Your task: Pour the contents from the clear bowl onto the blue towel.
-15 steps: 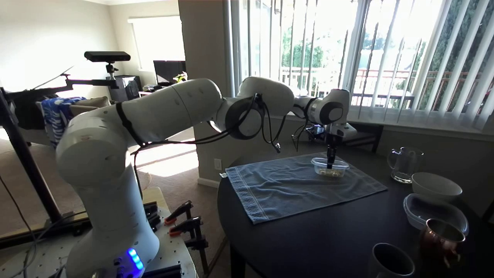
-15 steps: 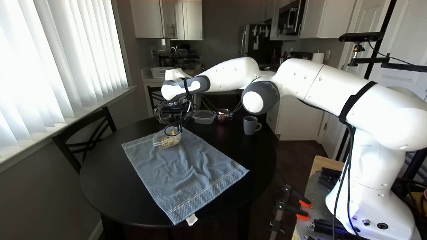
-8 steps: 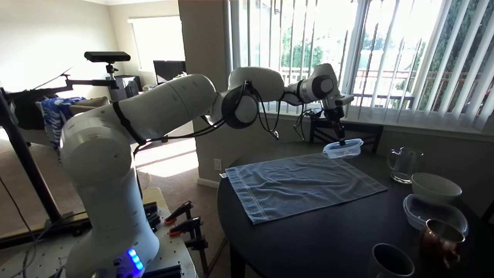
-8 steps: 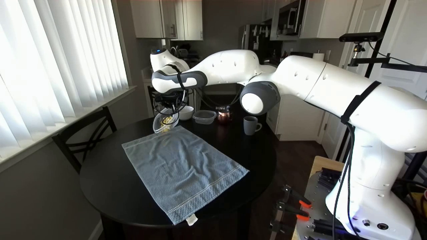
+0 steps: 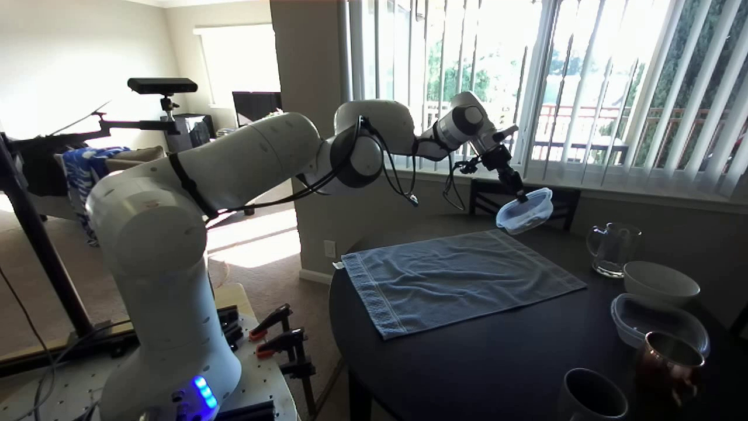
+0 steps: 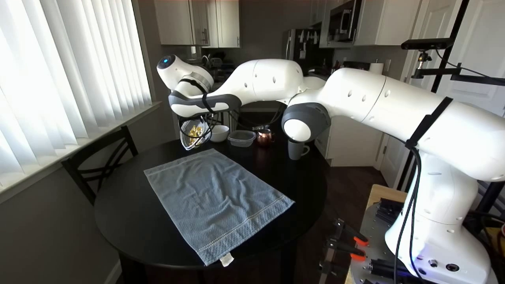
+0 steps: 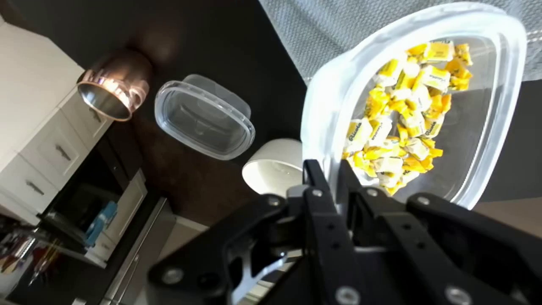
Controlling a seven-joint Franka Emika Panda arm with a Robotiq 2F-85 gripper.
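In an exterior view we've 1 clear bowl [image 5: 530, 217], tilted, long axis rising to pic's R, above table [image 5: 467, 368] nr 1 blue towel [image 5: 456, 275]; 1 glass mug [image 5: 612, 251] shows only here. In an exterior view, bowl's mouth faces cam. Wrist view: jaws grip its rim, candies [image 7: 398, 118] inside uncountable.

Both exterior views well back, same table [image 5: 467, 362], toward window [image 5: 526, 82] or kitchen cabinets [image 6: 177, 23], wrist view close behind pincer [image 7: 331, 169]
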